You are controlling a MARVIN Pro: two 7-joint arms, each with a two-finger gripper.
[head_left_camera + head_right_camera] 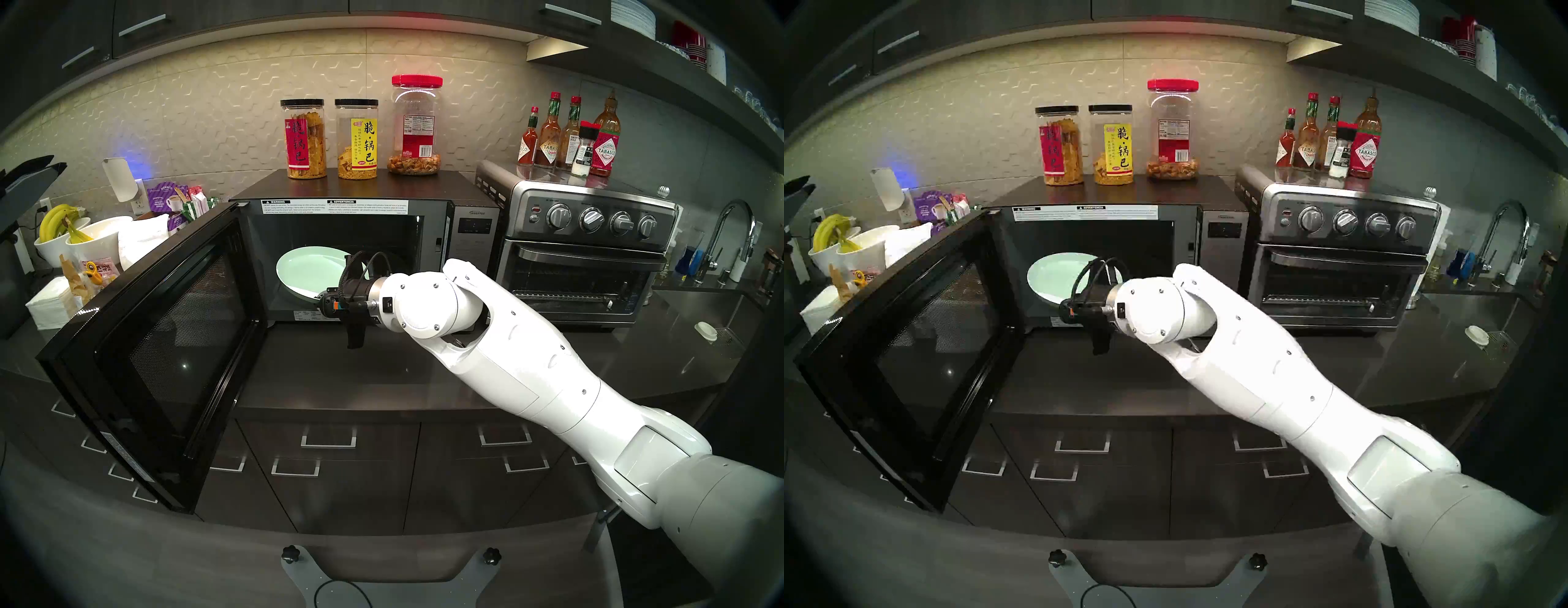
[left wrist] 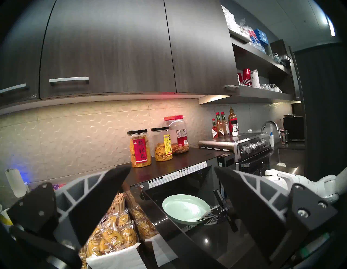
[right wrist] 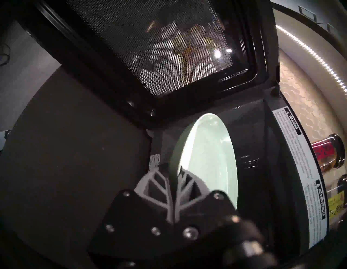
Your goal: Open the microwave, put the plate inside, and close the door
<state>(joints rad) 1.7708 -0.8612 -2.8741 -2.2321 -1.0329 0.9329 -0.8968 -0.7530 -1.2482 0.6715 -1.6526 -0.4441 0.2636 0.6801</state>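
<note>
Plate looks hard, smooth and slippery, so it could break if dropped. Right claw pinches its near rim, a good spot to hold. It sticks out ahead of the claw, tilted, inside the open microwave.

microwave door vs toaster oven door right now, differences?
The microwave door is swung wide open to the left; the toaster oven door is shut. The microwave door is black-framed with a mesh window; the toaster oven door is clear glass with a steel handle. Both stand on the same counter.
</note>
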